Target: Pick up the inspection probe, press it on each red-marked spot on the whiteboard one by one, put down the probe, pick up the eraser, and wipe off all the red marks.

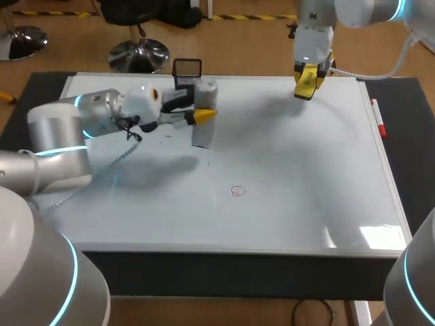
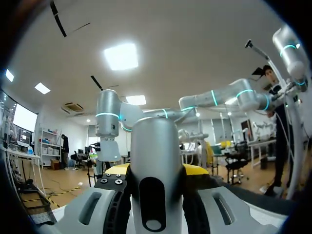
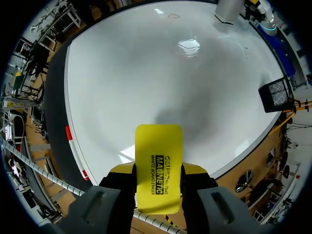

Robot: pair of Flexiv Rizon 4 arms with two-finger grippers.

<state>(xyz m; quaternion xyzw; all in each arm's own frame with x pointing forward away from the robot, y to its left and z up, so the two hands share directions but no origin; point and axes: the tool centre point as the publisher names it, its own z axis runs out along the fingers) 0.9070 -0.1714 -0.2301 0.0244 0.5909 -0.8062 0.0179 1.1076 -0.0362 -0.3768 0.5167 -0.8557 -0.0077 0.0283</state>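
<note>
Inspection probe [image 1: 203,109]: a grey cylinder, upright, with the left gripper [image 1: 204,117] clenched on it from two sides. In the left wrist view the probe [image 2: 153,146] fills the gap between the yellow tips. Its lower end is well above the whiteboard [image 1: 292,176], not touching it.

Right gripper [image 1: 309,76]: grasping the yellow eraser [image 1: 304,87] and hanging over the far side of the board, well apart from the left gripper. In the right wrist view the eraser [image 3: 158,168] is clamped between both fingers and projects ahead of them.

Red mark [image 1: 237,191]: one small ring is visible. It lies on the robot's side of the left gripper, well apart from the probe, and far ahead of the eraser in the right wrist view [image 3: 173,16].

Black holder [image 1: 187,68]: stands just beyond the left gripper.

Step in hand (judgement): the probe stage. The mark is unwiped and the probe sits well away from it, close to the holder. Whether the mark has been pressed cannot be told.

Next move (judgement):
- If the mark is unpressed, carry the probe over it, keep it upright and lower it squarely onto the ring.
- Otherwise, set the probe down clear of the mark, release the left fingers, then bring the eraser flat onto the ring and wipe
</note>
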